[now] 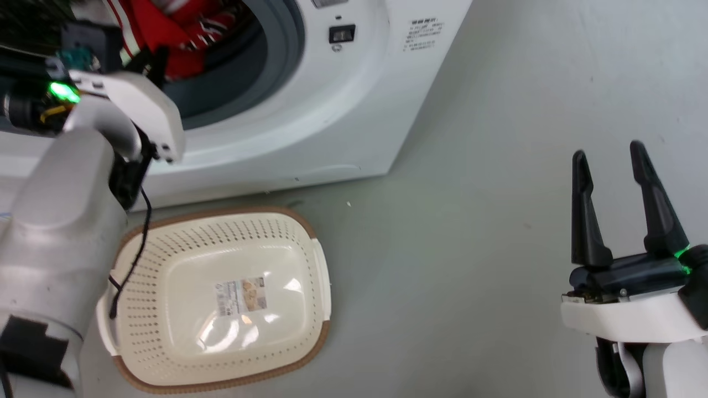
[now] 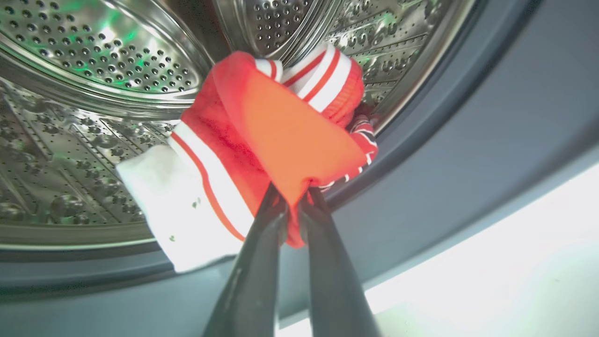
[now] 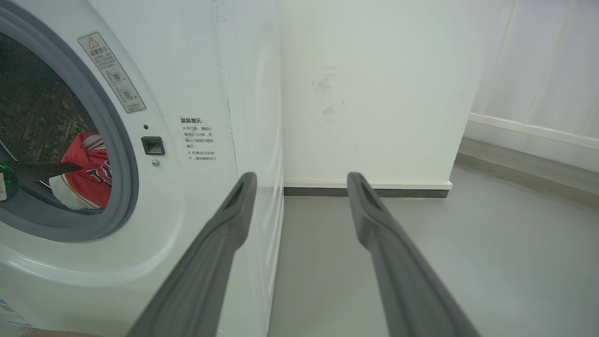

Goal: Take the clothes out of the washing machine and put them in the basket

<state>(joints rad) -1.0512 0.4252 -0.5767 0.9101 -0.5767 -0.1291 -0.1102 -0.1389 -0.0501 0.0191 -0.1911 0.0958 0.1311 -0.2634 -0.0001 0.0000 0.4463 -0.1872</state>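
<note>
At the washing machine [image 1: 343,121] porthole the left gripper [image 2: 292,201] is pinched tight on a fold of the red jersey [image 2: 281,140], which sits in the steel drum [image 2: 93,61] by the opening, while the cream basket [image 1: 221,381] lies on the floor [image 1: 470,249] just before the machine and the right gripper [image 1: 608,150] hangs off to its side, fingers spread apart.

1. The left arm [image 1: 61,232] is clad in smooth, rounded pale grey shells.
2. A thin black cable [image 1: 149,213] is run beside it.
3. A green light [image 1: 62,91] is seen at its wrist.
4. The right gripper [image 1: 608,150] is formed of two long, tapered black fingers [image 1: 586,221], set on a dark base above a white housing [image 1: 630,320].
5. A second green lamp [image 1: 683,255] is set there.
</note>
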